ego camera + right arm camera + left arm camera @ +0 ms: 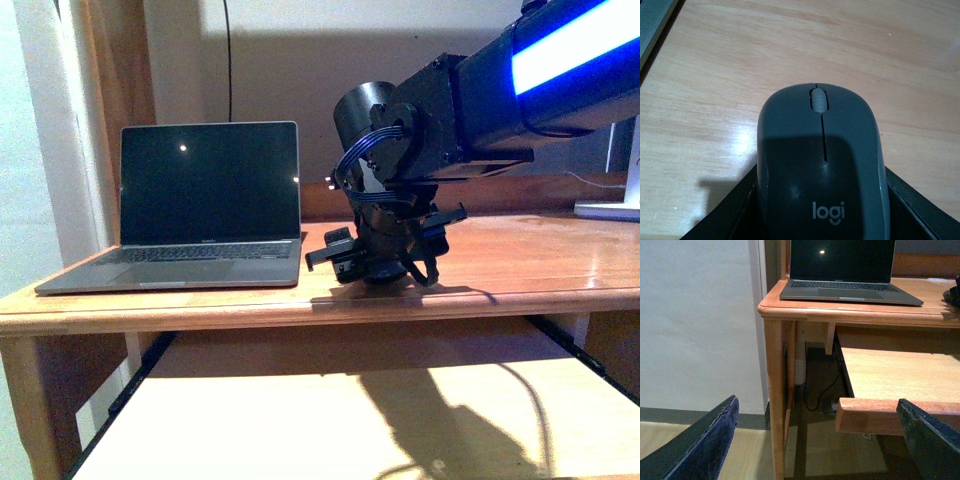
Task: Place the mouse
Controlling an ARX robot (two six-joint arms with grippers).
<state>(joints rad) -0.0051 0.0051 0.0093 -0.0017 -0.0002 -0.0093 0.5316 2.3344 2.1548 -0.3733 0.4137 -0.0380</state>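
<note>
The mouse (820, 150) sits between the fingers of the right tool (385, 268), which is closed on its two sides, low at the bench (520, 265). I cannot tell if it touches the wood. Its long axis runs straight out from the tool, wheel end farthest. The laptop (205, 200) stands apart from this tool. The left tool (817, 401) is open, empty and far off, so I judge the release is for the right arm.

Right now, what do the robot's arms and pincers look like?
The right arm is black and chunky, with a glowing blue-white strip along it, a round black cap at the wrist and thin blue cables looping there. The right pincer is black too. The left pincer has dark fingers with rough, worn edges.
</note>
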